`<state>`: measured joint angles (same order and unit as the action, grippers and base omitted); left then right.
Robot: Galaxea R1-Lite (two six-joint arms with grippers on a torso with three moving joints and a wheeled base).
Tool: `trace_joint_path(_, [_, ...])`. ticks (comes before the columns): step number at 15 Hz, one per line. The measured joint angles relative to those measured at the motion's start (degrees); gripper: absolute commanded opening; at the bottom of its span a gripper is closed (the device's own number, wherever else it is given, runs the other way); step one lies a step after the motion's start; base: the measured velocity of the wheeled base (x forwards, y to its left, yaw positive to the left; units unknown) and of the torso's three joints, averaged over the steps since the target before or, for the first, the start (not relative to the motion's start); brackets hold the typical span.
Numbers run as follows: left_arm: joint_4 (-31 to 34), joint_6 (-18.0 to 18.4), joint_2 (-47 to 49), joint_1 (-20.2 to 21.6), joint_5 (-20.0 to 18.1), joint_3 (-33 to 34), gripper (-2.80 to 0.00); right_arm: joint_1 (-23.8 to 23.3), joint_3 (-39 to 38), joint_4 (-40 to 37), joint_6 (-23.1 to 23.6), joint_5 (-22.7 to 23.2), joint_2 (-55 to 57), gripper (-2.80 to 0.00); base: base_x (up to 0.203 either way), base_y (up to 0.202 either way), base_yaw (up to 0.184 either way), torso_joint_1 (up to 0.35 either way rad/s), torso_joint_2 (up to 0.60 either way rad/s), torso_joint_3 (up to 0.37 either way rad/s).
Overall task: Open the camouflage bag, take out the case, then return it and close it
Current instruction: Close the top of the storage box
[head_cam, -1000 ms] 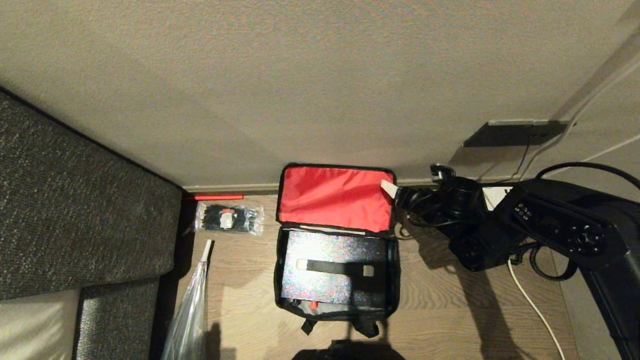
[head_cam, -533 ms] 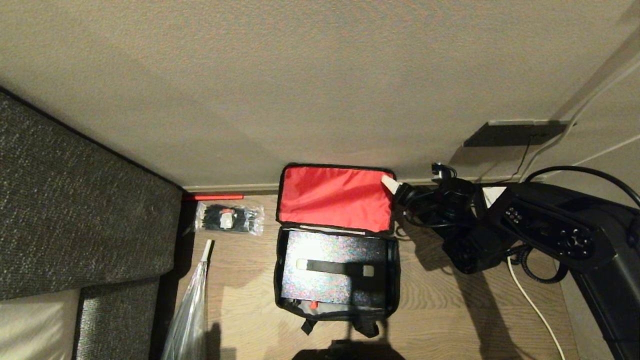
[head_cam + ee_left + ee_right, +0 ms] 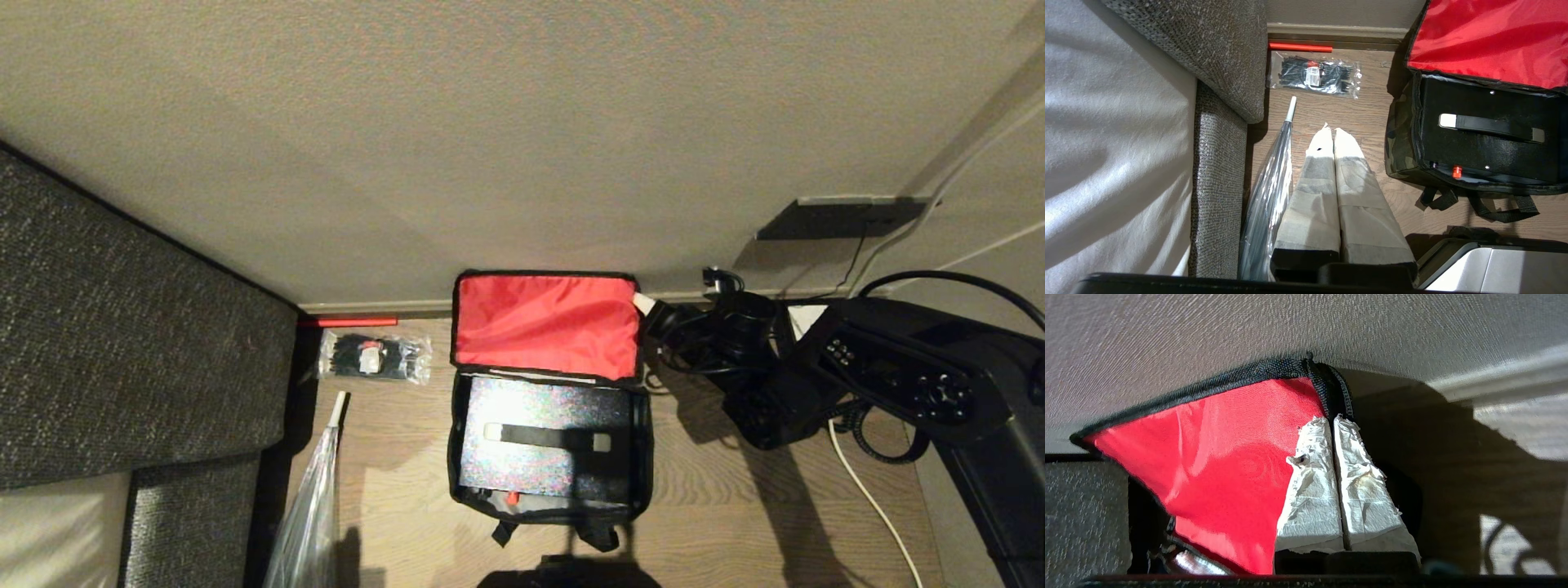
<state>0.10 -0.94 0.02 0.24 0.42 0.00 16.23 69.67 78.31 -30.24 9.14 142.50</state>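
- Since a second ago, the right gripper [image 3: 641,300] has been closed from wide apart onto the lid's corner at 2 o'clock.
- Its taped jaws are pressed together on the black trim of the camouflage fabric bag [image 3: 549,384]; the red-lined lid is probably gripped there for folding down.
- The flat black speckled case [image 3: 545,437] lies inside the bag on the floor, at 7 o'clock from those jaws.
- The left gripper [image 3: 1334,139] is parked, jaws together, empty.
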Motion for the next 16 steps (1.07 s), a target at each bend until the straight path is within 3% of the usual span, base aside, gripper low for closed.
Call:
trace_joint_path(5, [0.0,0.01,0.0,0.0,0.02,0.0,-2.8,0.02,-7.58,0.05,0.88,2.1,-5.92,-2.8,0.0,0.0,0.0,0.0,0.0,0.0])
trace_joint_path(10, [-0.03,0.0,0.0,0.0,0.02,0.0,-2.8,0.11,-16.3,0.8,7.51,5.93,-12.46,-2.8,0.0,0.0,0.0,0.0,0.0,0.0])
trace_joint_path(16, [0.0,-0.02,0.0,0.0,0.0,0.0,-2.8,0.77,-23.32,0.84,7.42,6.16,-17.21,-2.8,0.0,0.0,0.0,0.0,0.0,0.0])
